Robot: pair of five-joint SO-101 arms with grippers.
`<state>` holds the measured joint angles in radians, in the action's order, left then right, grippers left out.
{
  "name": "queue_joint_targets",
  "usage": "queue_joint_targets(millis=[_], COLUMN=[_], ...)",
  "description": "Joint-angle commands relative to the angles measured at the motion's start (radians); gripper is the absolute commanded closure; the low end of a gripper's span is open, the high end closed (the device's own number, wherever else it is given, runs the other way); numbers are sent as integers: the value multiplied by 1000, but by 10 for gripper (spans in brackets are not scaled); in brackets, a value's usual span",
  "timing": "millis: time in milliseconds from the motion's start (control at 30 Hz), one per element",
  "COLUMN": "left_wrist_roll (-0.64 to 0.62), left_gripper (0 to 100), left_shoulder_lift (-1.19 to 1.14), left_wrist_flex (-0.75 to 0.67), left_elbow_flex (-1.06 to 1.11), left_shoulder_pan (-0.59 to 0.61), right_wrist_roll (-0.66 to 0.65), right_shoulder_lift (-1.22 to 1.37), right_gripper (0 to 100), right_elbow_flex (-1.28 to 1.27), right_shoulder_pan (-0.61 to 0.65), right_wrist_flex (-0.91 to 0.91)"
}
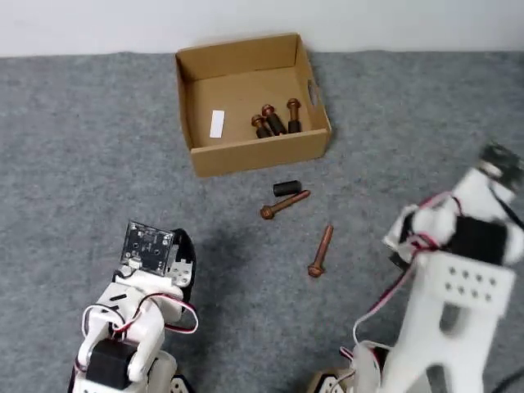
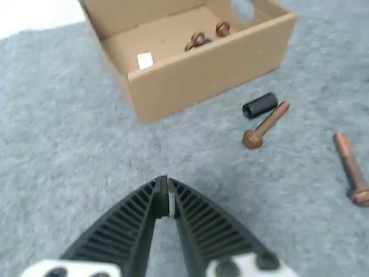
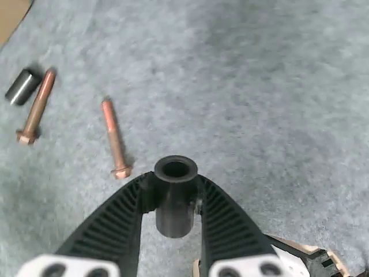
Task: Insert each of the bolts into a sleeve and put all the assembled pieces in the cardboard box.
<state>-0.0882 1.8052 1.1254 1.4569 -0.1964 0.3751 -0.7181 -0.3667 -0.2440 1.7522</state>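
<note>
The cardboard box stands at the back and holds three bolts in dark sleeves, also seen as assembled pieces. In front of the box lie a loose black sleeve and a copper bolt, side by side. A second copper bolt lies nearer, alone. My right gripper is shut on another black sleeve, held upright with its bore facing up, over the carpet to the right of that bolt. My left gripper is shut and empty, low over the carpet in front of the box.
Grey carpet covers the table. A white label lies inside the box. The left arm sits at the front left and the right arm at the front right, with open carpet between them.
</note>
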Motion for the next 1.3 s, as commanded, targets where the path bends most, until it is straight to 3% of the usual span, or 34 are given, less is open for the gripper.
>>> queue_joint_targets(millis=[0,133,367,600,800,1000,1267], left_wrist_roll=[-11,-17,-112,-212,-213,-239,-249], left_gripper=[994,994,994,994,988,818,809], left_shoulder_lift=[-5,-135,-649,-1068,-1324,-1501,-1722], left_wrist_flex=[-26,-29,5,25,26,78,81], left_elbow_flex=[-88,-173,-464,-743,-903,-1017,-1156], left_shoulder_pan=[-37,-80,-181,-305,-377,-443,-462], right_wrist_roll=[3,8,2,-104,-110,-107,-106], right_shoulder_lift=[-122,-286,-642,-855,-881,-881,-881], right_gripper=[991,991,991,991,991,991,991], right_elbow_flex=[-48,-163,-325,-422,-433,-433,-445], right_shoulder_pan=[-54,-58,-76,-82,-82,-82,-82], right_wrist_flex=[28,27,-47,-117,-125,-127,-131])
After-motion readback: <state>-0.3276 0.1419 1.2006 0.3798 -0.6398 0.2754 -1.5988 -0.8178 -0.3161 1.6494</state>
